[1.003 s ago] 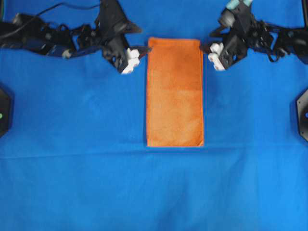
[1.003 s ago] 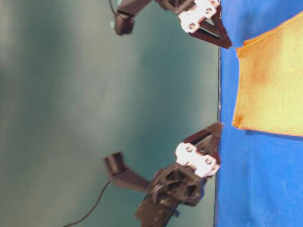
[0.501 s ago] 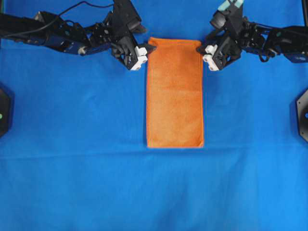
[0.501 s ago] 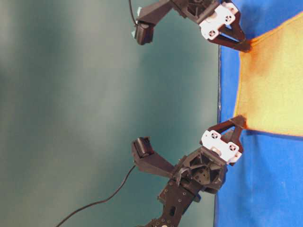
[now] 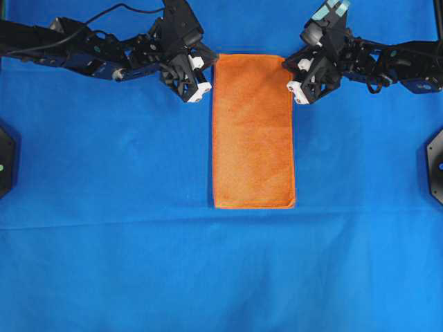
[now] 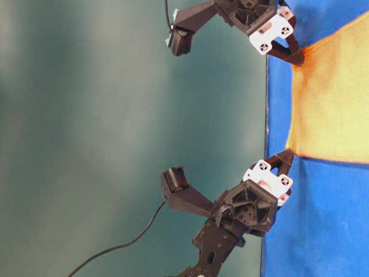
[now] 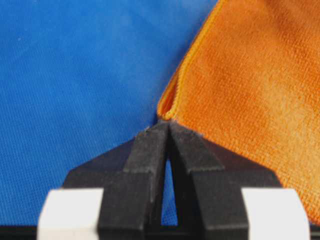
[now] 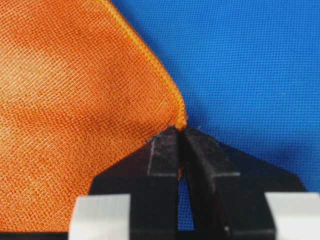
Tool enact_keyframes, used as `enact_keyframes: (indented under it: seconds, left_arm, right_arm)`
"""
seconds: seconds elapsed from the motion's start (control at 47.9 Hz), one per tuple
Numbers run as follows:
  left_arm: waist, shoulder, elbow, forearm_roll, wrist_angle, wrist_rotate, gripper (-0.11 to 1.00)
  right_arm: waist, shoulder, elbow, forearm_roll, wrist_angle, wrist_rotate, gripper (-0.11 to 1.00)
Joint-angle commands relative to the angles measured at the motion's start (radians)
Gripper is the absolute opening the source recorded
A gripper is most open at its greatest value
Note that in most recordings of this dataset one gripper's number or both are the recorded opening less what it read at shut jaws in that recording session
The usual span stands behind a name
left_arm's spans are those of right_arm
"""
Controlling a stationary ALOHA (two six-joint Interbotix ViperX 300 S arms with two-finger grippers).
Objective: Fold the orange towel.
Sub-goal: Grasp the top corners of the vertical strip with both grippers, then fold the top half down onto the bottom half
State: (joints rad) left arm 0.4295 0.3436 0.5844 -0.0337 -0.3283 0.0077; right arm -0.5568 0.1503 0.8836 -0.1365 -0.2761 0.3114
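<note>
The blue-covered counter [image 5: 138, 263] lay bare below and to both sides of the orange towel [image 5: 253, 131], giving free passage there. The towel formed a flat strip at centre, offering no raised obstruction. The far edge was crowded: the left gripper [image 5: 208, 67] and right gripper [image 5: 291, 71] occupied the towel's two far corners, their arms spanning outward. Two black fixtures [image 5: 435, 164] stood at the counter's left and right edges.
</note>
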Motion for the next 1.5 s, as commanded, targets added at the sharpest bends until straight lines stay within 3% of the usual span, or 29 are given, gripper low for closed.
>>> enact_keyframes:
  seconds: [0.0,0.564,1.003,1.233,1.483]
  left_arm:
    - [-0.003,-0.012,-0.017,0.003,-0.009,0.002,0.0]
    - [-0.006,-0.109,-0.012,0.003,0.011,0.005,0.0]
    - [-0.038,-0.114,-0.003,0.005,0.038,0.003,0.0]
    - [-0.126,-0.163,0.04,0.005,0.078,0.003,0.0]
    - [-0.265,-0.232,0.101,0.003,0.121,0.0,0.0]
  right_arm:
    - [0.009,-0.021,0.002,0.011,0.0,0.002,0.04]
    - [0.009,-0.147,0.002,0.009,0.032,-0.009,0.04]
    - [0.021,-0.152,0.008,0.008,0.032,-0.009,0.04]
    - [0.106,-0.224,0.057,0.015,0.032,0.005,0.04]
    - [0.249,-0.324,0.12,0.067,0.077,0.005,0.04]
